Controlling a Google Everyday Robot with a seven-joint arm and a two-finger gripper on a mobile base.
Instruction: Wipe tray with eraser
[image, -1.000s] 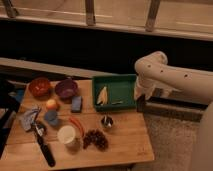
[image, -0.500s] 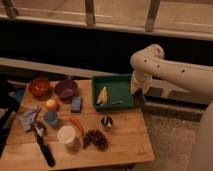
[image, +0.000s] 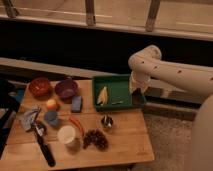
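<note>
The green tray (image: 120, 89) lies at the back right of the wooden table, with a yellow wedge-shaped item (image: 102, 95) in its left half. My gripper (image: 136, 99) hangs from the white arm (image: 165, 70) over the tray's right rim, pointing down. It is shut on a small dark block, the eraser (image: 136, 102), which is at the tray's right edge. Whether the eraser touches the tray floor I cannot tell.
Left of the tray stand a purple bowl (image: 65, 89) and a red bowl (image: 39, 86), with a blue block (image: 76, 103) in front. A small metal cup (image: 106, 121), a dark berry cluster (image: 95, 139), a white cup (image: 66, 135) and a black-handled tool (image: 44, 147) lie nearer.
The arm has moved slightly left, keeping the gripper over the tray's right rim. The items on the table have stayed put.
</note>
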